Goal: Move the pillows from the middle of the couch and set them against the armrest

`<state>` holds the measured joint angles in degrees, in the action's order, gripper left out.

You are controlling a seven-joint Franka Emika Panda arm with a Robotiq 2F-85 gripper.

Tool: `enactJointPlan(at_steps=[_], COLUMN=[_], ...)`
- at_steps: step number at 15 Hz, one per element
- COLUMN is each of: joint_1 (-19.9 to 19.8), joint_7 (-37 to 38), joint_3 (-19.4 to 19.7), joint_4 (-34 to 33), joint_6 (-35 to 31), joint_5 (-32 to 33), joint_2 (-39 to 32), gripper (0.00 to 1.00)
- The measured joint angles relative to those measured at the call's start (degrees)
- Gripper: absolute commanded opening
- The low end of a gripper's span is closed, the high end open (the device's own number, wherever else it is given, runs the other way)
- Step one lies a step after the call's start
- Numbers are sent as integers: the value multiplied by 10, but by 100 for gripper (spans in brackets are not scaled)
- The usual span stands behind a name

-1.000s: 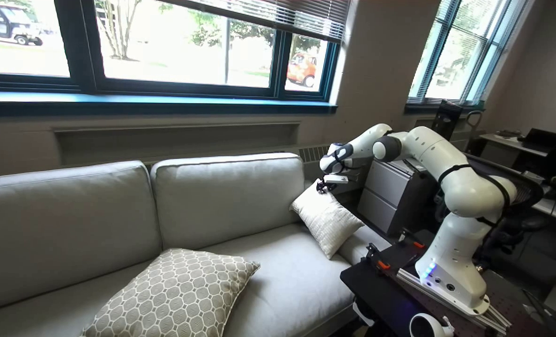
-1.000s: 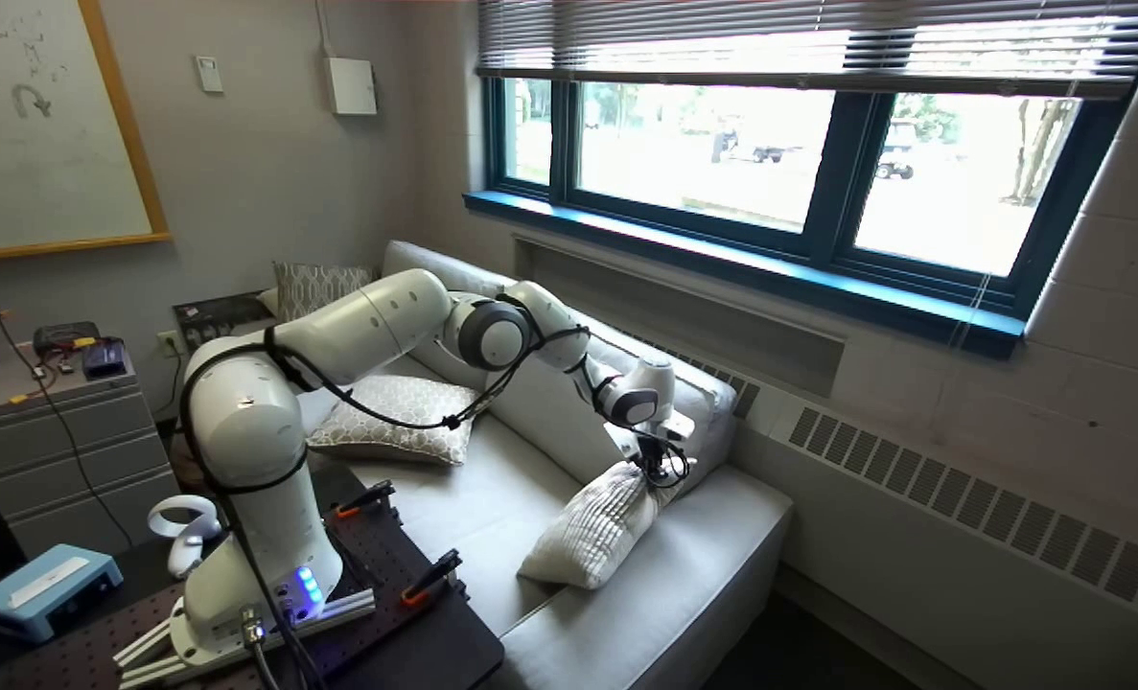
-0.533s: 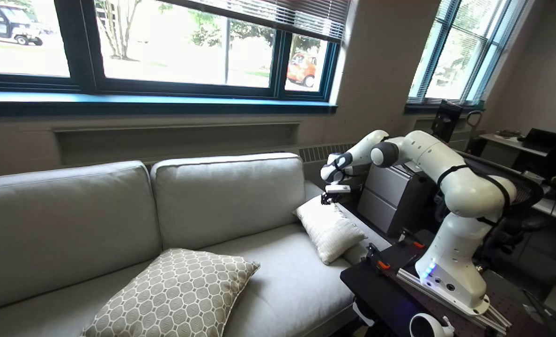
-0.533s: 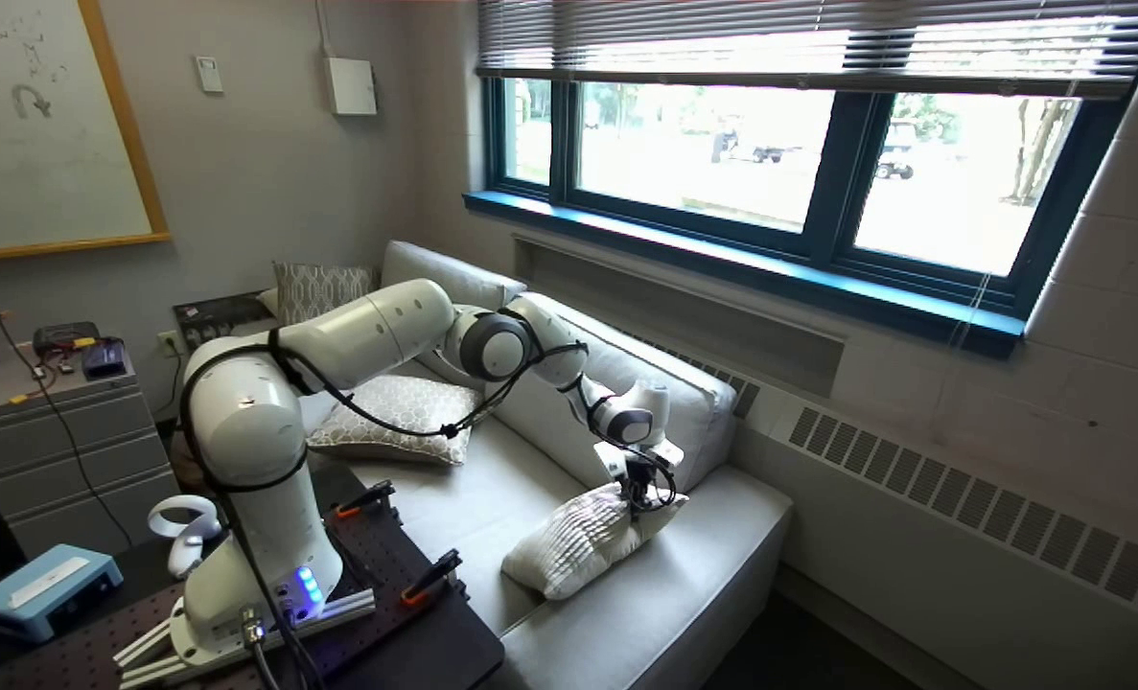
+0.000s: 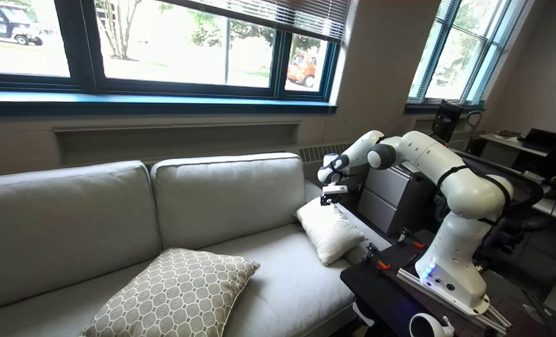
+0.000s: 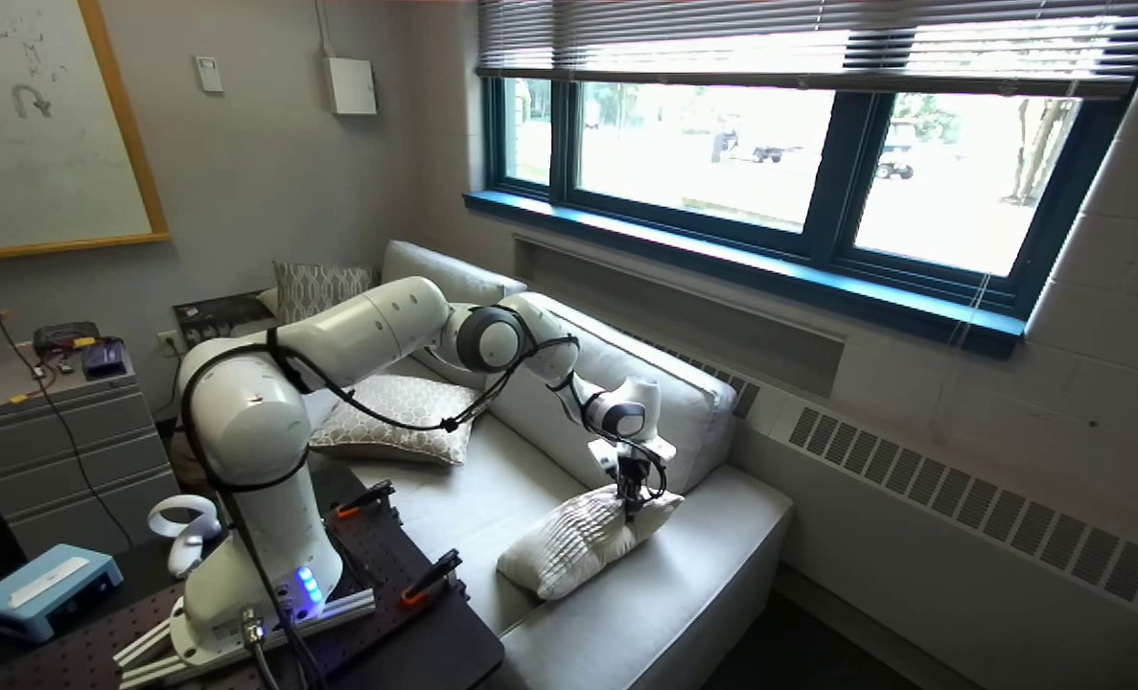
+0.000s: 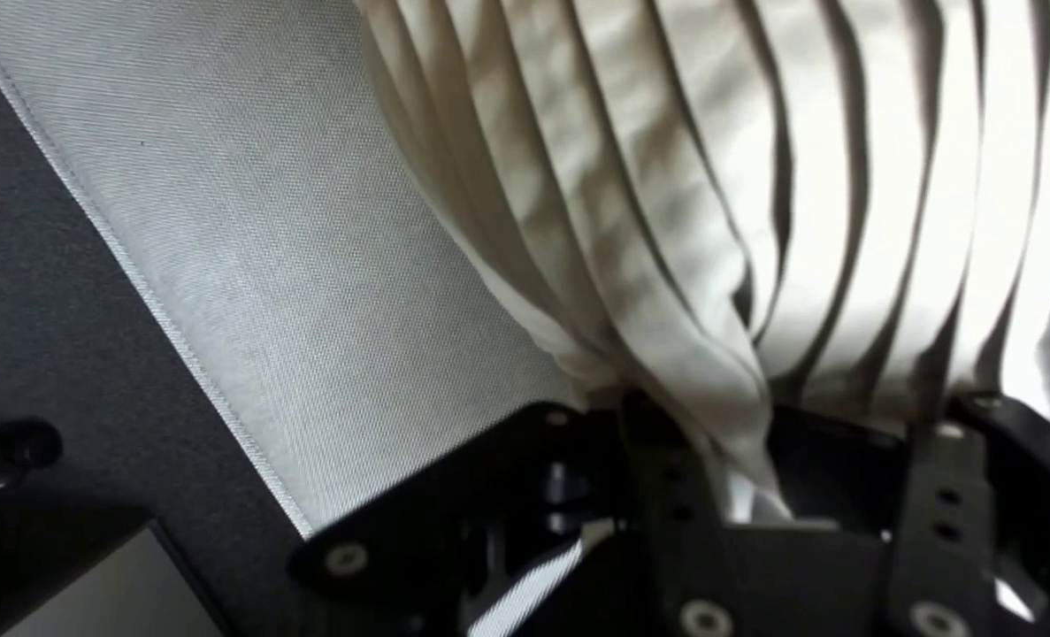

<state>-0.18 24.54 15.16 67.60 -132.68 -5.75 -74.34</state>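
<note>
One pleated pillow (image 7: pixel 728 195) between fingers (image 7: pixel 595 442)

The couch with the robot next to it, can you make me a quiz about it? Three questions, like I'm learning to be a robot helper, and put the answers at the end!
1. Short answer: in the wrist view, what is pinched in the gripper?

2. True or false: the lights on the robot's base shine blue.

3. Pick one: where does the honeycomb-patterned pillow lie?
A) on the couch seat
B) on the floor
C) on the windowsill

Key:
1. Part of the white pleated pillow.
2. True.
3. A.
</note>
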Motion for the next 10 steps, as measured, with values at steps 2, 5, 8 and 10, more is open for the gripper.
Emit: enactJointPlan(at_steps=[2, 5, 8, 10], joint_1=[9, 16, 21, 24], joint_7=[10, 11, 12, 14], joint_3=[8, 11, 11, 13], joint_4=[7, 17, 28, 35], joint_6=[0, 0, 0, 0], joint_5=[0, 0, -1, -1], joint_2=[6, 15, 25, 31], gripper=[6, 35, 58, 73])
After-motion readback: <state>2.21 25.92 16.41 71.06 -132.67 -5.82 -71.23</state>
